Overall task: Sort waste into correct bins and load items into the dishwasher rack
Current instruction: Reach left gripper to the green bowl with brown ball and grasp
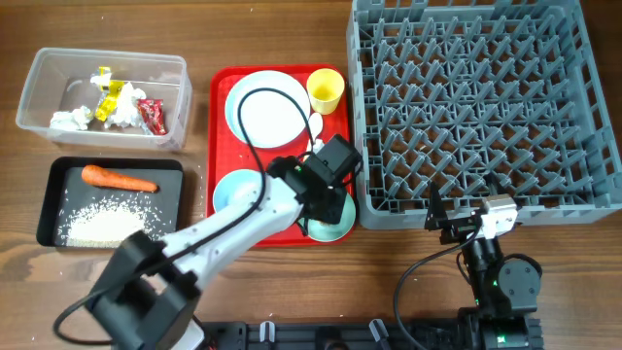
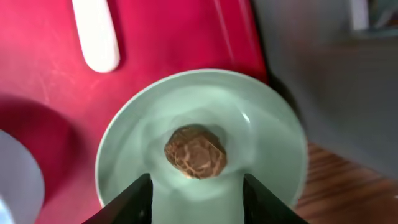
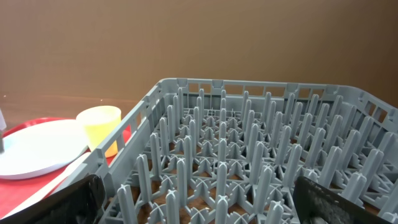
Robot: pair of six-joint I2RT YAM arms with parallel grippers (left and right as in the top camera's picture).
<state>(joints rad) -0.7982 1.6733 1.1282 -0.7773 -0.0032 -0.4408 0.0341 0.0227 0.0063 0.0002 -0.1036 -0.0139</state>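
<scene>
Food lump (image 2: pixel 195 152): brown, in the middle of the mint-green bowl (image 2: pixel 267 130), at the near right corner of the red serving tray (image 2: pixel 174 37).
Left gripper (image 2: pixel 196 180): over that bowl, jaws partly apart either side of the lump's near edge; we see nothing gripped.
Right gripper (image 3: pixel 196 183): jaws spread wide, empty, at the near edge of the dishwasher rack (image 3: pixel 249 143).
Bins: we see 1 carrot (image 1: pixel 117 178) and rice (image 1: pixel 102 226) in the black tray (image 1: pixel 49 194), near left.

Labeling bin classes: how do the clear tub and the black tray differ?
The clear tub is see-through; the black tray is opaque. The tub has taller walls; the tray is shallow. The tub holds wrappers and tissue; the tray holds a carrot and rice. Both are rectangular, similar in footprint.
</scene>
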